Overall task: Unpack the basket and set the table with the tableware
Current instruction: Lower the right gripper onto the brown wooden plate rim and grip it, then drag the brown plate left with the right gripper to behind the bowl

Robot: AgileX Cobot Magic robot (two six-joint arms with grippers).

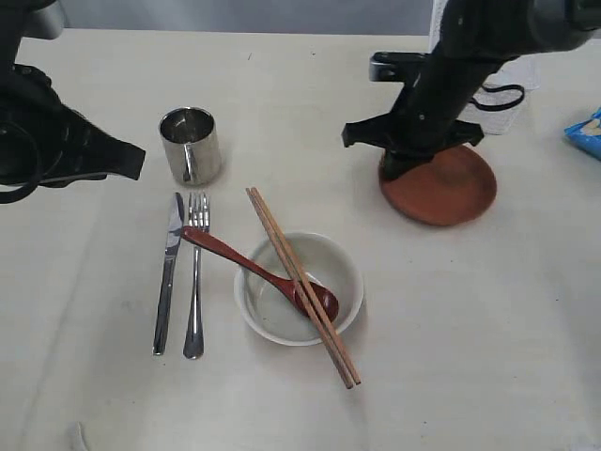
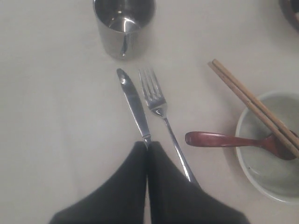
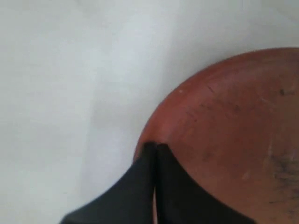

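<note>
While the left gripper had jaws shut and empty and the right gripper held the plate, the right's tips at the plate (image 1: pixel 451 193) rim could've tipped it.

Your right arm (image 1: pixel 451 66) angles down onto the plate (image 1: pixel 446 193). The right gripper (image 3: pixel 153 146) has its fingers closed on the plate's left rim. Your left arm (image 1: pixel 47 141) sits well left of the plate, with the left gripper (image 2: pixel 148 143) likewise closed, holding nothing.
</note>
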